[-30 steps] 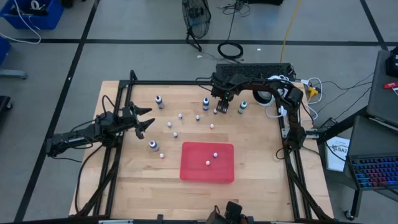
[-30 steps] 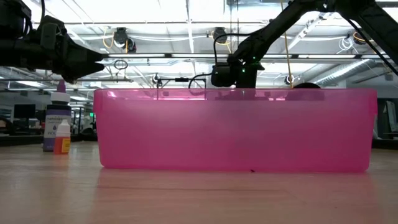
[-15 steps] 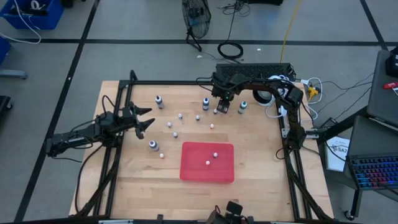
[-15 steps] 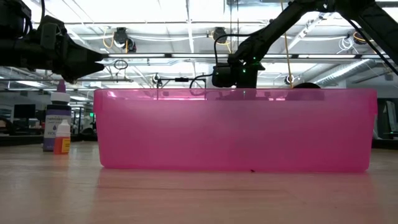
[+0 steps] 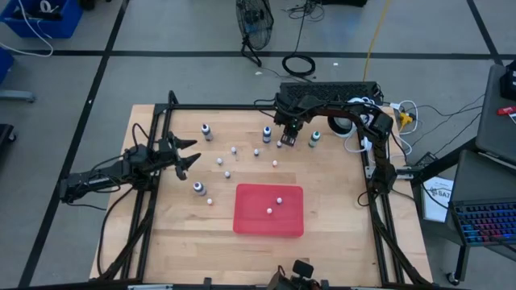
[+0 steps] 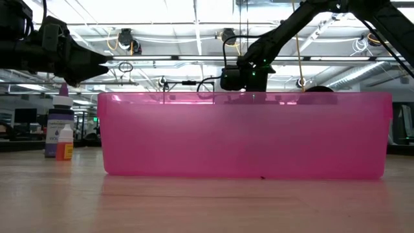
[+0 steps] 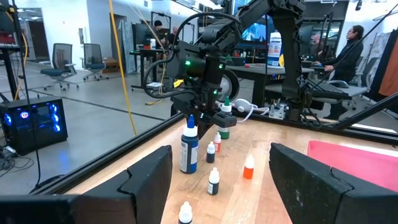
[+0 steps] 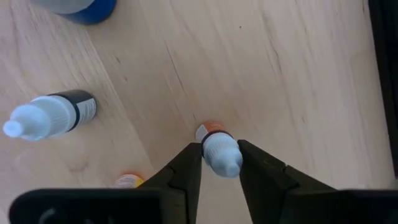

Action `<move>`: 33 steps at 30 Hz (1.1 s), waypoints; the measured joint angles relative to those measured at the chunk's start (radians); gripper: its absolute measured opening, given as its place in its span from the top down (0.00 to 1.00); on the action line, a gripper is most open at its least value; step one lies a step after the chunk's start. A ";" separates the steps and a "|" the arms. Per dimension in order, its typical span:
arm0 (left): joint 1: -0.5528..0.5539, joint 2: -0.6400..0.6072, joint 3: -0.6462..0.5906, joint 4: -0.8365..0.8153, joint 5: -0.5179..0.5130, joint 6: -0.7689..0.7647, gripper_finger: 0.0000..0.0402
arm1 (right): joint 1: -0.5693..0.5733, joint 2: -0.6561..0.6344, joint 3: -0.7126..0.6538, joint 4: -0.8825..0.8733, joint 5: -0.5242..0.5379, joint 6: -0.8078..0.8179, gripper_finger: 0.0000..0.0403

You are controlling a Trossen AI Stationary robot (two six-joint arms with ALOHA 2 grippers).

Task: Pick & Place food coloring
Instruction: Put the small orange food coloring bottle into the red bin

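The right hand (image 8: 219, 163) points down at the far side of the desk (image 5: 322, 209), its two fingers (image 8: 186, 168) pressed against the sides of a small bottle (image 8: 219, 151) with a pale cap and an orange band, which stands on the wood. Just beside it stands another small bottle with a black band (image 8: 53, 115), and the blue base of a bigger bottle (image 8: 84, 9) shows near that one. From above, this hand (image 5: 285, 138) sits between two dark bottles (image 5: 267, 134) at the desk's far edge.

More small bottles (image 5: 226, 173) are scattered across the middle of the desk, apart from one another. Two whitish ones (image 5: 280, 200) lie inside the red tray (image 5: 250, 221) near the front edge.

The left hand (image 5: 187, 159) hangs over the left side of the desk, fingers (image 7: 149, 177) spread wide with nothing between them, near a dark bottle (image 5: 198, 188) with a small one beside it.
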 joint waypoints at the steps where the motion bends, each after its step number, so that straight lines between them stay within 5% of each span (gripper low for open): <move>1: 0.000 0.000 0.000 0.000 0.000 0.000 0.33 | 0.000 0.000 0.000 0.001 0.000 0.000 0.75; 12: 0.000 0.000 0.000 0.000 0.000 0.000 0.33 | 0.000 0.000 0.000 0.003 0.000 0.002 0.69; 23: 0.000 0.000 0.000 0.000 0.000 0.000 0.33 | 0.000 0.000 0.001 0.004 -0.079 0.000 0.87; 33: 0.000 0.000 0.000 0.000 0.000 0.000 0.33 | 0.015 -0.023 0.002 -0.008 -0.058 -0.009 0.88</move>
